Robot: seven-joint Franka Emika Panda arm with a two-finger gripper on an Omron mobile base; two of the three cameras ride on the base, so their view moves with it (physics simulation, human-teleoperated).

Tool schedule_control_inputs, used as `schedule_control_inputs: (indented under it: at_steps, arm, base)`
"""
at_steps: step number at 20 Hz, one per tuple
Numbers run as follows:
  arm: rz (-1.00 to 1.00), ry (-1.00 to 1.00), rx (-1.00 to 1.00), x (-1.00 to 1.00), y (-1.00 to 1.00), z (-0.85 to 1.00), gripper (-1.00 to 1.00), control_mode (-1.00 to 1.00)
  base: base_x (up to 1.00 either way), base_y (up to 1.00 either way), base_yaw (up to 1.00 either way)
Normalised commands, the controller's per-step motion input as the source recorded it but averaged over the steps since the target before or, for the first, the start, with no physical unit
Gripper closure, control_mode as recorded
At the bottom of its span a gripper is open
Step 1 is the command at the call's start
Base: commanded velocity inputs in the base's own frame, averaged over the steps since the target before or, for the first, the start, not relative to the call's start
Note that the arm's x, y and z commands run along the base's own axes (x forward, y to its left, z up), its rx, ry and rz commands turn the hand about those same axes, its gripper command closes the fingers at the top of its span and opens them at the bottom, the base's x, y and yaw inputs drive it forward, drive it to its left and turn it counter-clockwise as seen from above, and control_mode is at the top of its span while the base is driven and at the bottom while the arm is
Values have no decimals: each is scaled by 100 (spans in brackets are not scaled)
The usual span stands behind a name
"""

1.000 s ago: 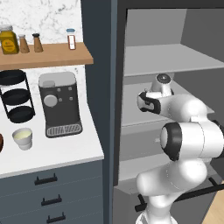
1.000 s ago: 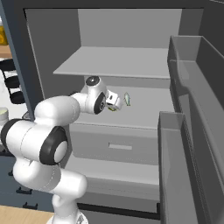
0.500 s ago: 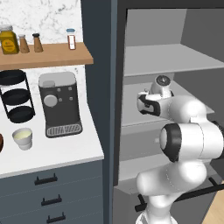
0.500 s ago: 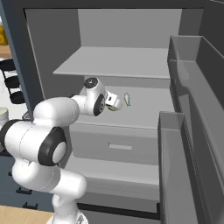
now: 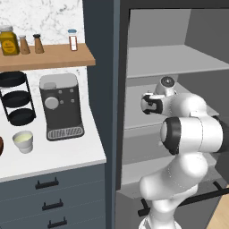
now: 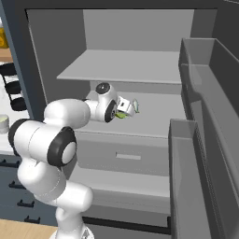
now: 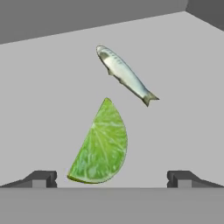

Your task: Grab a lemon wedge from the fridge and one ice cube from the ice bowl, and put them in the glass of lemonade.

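Gripper (image 7: 111,179) spread wide, lemon wedge (image 7: 100,146) lying dead ahead between the fingertips, long axis tilted, fish (image 7: 124,74) just beyond.

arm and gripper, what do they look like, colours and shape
The arm is glossy white, built of fat rounded segments with dark grey to black rings and round caps at the joints. The gripper ends in two small dark grey finger tips with blocky, stepped ends. No cables or markings are visible.
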Motion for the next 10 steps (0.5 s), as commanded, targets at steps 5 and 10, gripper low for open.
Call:
schedule_control_inputs:
  at_steps: [5, 10]
  arm:
    - [0, 1, 0, 21, 0, -9, -100, -100]
    - [0, 0, 0, 5, 0, -40, -100, -100]
  base:
    - [0, 0, 0]
    - [0, 0, 0]
